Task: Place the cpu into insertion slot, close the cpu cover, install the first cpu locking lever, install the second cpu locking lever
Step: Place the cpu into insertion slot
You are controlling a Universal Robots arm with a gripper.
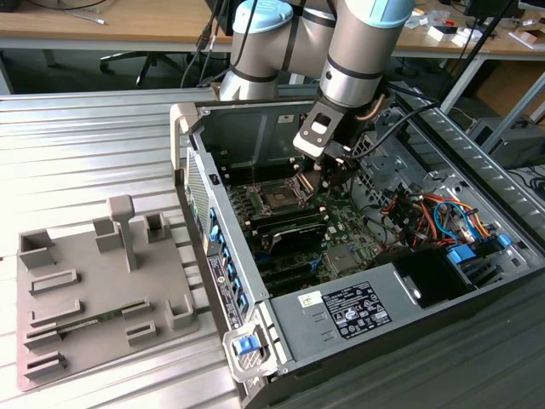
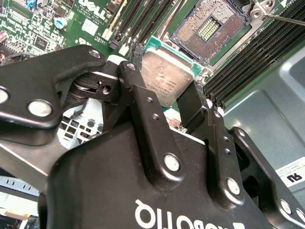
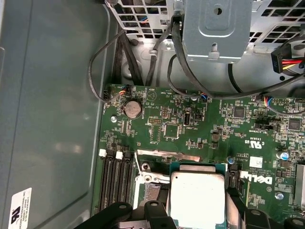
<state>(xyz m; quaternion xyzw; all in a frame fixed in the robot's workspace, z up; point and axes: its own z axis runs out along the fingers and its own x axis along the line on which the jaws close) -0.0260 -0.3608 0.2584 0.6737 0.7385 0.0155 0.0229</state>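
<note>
My jaws clench the cpu (image 2: 167,78); the second wrist view shows the bare socket (image 2: 209,31) near it.

The claw (image 1: 329,181) hangs inside the open computer case (image 1: 217,260), just beside the insertion slot (image 1: 278,198).
</note>
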